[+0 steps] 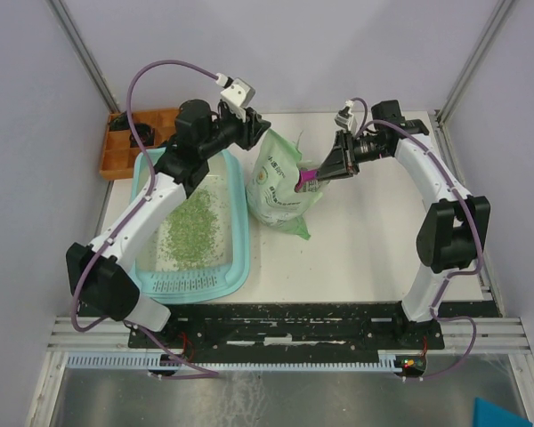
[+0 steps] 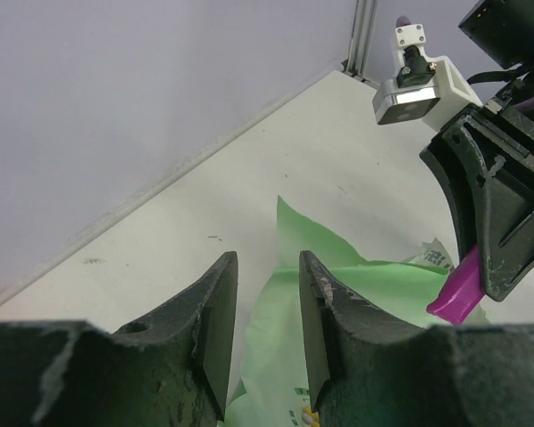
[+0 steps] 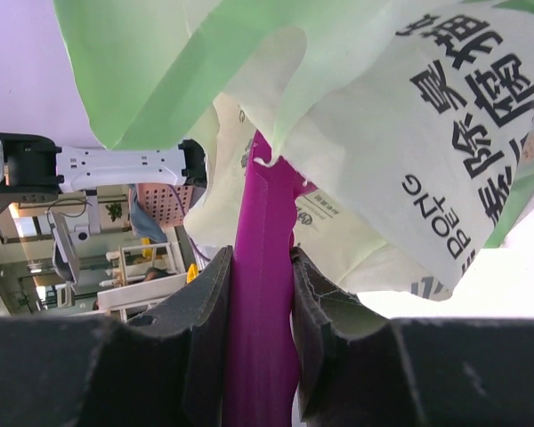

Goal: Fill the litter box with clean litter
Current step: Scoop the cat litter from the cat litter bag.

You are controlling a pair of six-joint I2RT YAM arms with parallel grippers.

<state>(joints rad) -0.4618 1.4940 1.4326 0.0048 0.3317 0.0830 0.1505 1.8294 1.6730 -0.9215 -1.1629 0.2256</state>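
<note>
1. The litter box lies on the left side of the desk, under the left arm. Its grate strip is turned toward the near edge.
2. Some clean litter is already inside it. The green granules make a thin, scattered patch around the middle of the floor. Bare whitish floor shows around this patch, most of all along the walls.
3. The pale green bag lies just beside the right rim of the box, between the two arms, with its mouth toward the far side.
4. The right tool is pressed onto the handle of the magenta scoop and pinches it firmly between both fingers. The front of the scoop goes into the mouth of the bag, and the folds hide its bowl. I cannot tell whether it carries any litter.
5. The left tool hangs at the upper edge of the bag with its fingers spread. Green bag film shows in the gap, but nothing is pinched there as far as I can see.
6. In my judgement the task is begun but far from finished, because the layer is too thin and too small to count as a filled box.
7. What is left, I think, is several more scoops. Each one must come out of the bag, pass over the rim and be tipped onto the bare parts of the floor.
8. With the mouth not held, the loose bag may fold over the scoop.
</note>
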